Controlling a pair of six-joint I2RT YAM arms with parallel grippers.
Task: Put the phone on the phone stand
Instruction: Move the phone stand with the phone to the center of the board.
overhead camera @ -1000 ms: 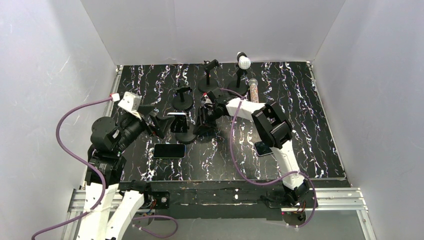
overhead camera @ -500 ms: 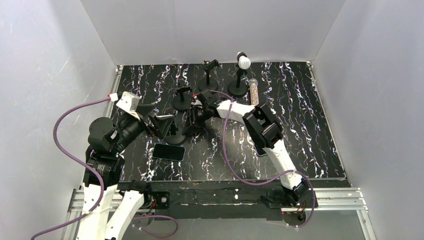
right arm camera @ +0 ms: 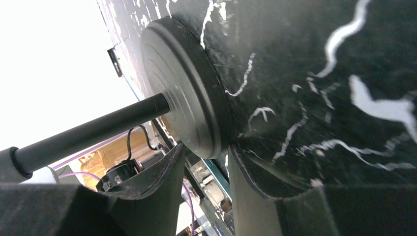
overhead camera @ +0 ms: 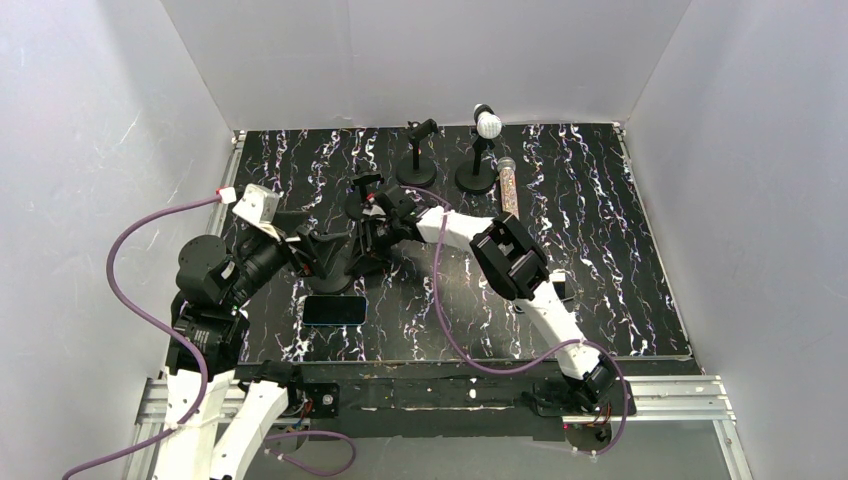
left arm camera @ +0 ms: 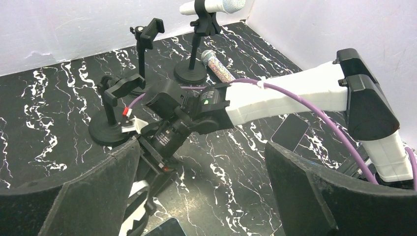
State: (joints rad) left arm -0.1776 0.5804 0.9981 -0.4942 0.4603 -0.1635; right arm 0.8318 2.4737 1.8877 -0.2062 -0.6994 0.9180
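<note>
Top external view: phone [overhead camera: 336, 310] lies flat on surface [overhead camera: 600, 230], long axis left-right, just nearward of left pincer [left arm camera: 200, 145], the closer one, its fingers apart; right pincer [right arm camera: 205, 147] looks clamped on phone stand [right arm camera: 182, 83] base rim.

No legible txt, labels or nos. anywhere.

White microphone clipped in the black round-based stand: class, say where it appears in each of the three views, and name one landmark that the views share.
Top external: the white microphone sits in its black stand at the back of the table, right of centre.
Left wrist: at the top edge, right of centre.
Right wrist: not in it.
Shared landmark: the black, white-veined table top.
</note>
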